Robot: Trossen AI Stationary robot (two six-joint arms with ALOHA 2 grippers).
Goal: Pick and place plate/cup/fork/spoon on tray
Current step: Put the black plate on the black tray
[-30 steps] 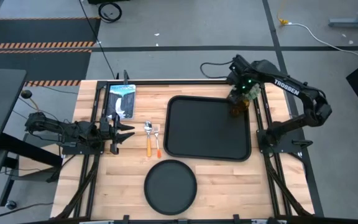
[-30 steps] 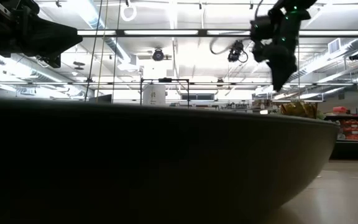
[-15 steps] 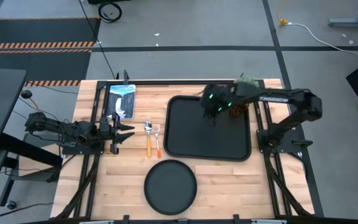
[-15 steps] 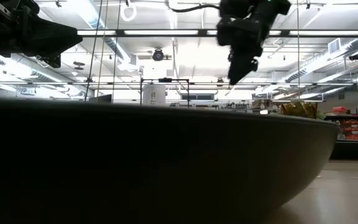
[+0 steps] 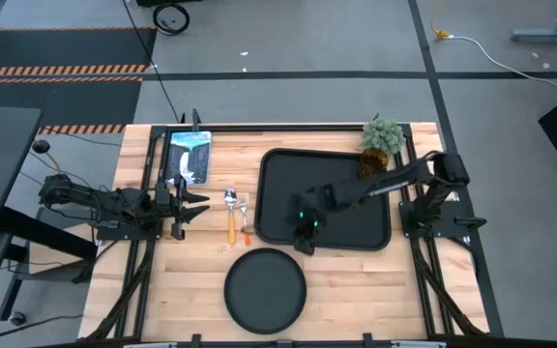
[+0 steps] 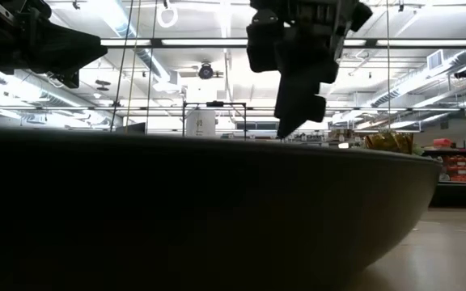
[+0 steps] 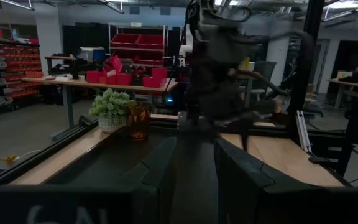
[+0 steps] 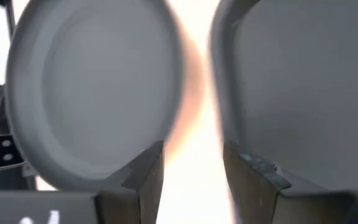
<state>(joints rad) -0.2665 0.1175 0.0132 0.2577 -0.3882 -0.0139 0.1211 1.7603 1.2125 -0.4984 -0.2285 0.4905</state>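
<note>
The black tray (image 5: 325,198) lies mid-table. The amber cup (image 5: 373,163) stands upright on the tray's far right corner and also shows in the left wrist view (image 7: 138,121). The round black plate (image 5: 265,289) lies flat on the table near the front edge; its rim (image 6: 217,202) fills the low view. The spoon (image 5: 230,215) and fork (image 5: 246,220) lie side by side left of the tray. My right gripper (image 5: 305,235) is open and empty above the tray's near edge, pointing down between plate (image 8: 92,93) and tray (image 8: 303,81). My left gripper (image 5: 195,204) waits open at the table's left.
A small green potted plant (image 5: 383,133) stands just beyond the tray's far right corner, next to the cup. A blue-and-white packet (image 5: 189,157) lies at the far left. Bare wood shows on either side of the plate.
My right gripper has left the cup at the tray's far right corner and swept across the tray toward the table's left and near edges, now above the tray's near edge by the plate. The cup stays upright where it was.
</note>
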